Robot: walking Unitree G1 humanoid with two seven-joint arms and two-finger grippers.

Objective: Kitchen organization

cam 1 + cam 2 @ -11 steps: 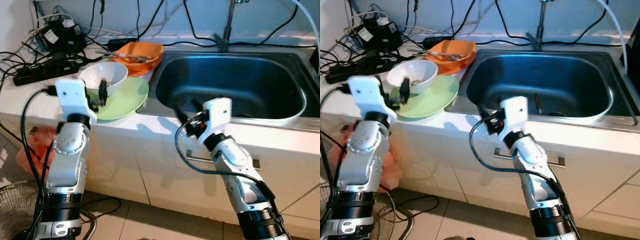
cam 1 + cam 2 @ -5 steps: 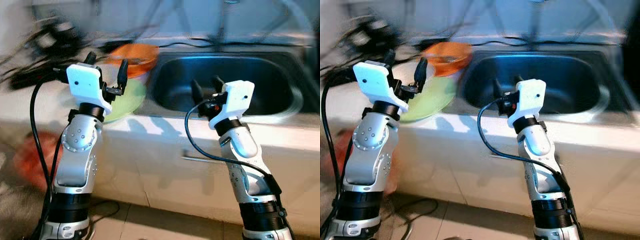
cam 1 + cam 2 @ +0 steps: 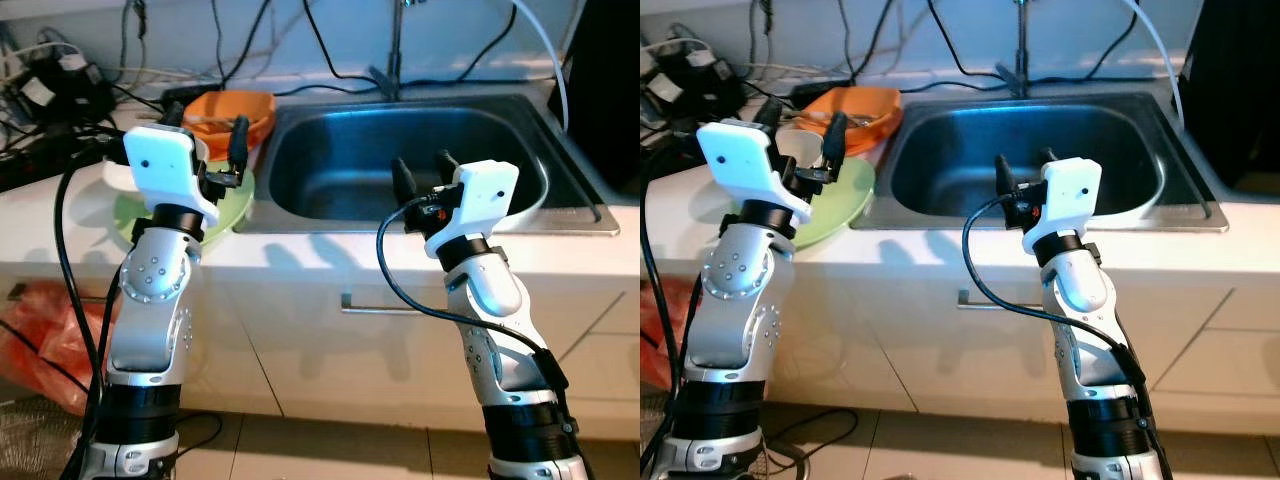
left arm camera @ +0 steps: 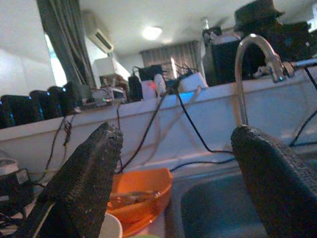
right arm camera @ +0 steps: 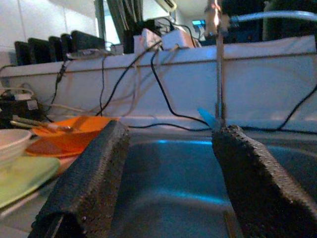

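Both grippers raised at counter edge, fingers spread, holding nothing. Left gripper (image 3: pixel 210 150) nearer the dishes: pale green round plate (image 3: pixel 232 206) just beyond its fingertips, white bowl (image 3: pixel 800 147) on it, orange plastic bowl (image 3: pixel 232 110) farther back. Right gripper (image 3: pixel 421 177) faces steel sink basin (image 3: pixel 400 140). No legible writing.

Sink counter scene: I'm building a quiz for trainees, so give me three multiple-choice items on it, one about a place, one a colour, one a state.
1. Where is the orange bowl?
A. inside the sink
B. on the counter left of the sink
C. on the floor

2. What colour is the plate under the white bowl?
A. green
B. blue
C. black

3. How is the right claw?
A. shut on a spoon
B. shut on a cup
C. open and empty

Answers: B, it sits beside the basin's left rim; A, its rim is light green; C, its fingers are spread with nothing between them.
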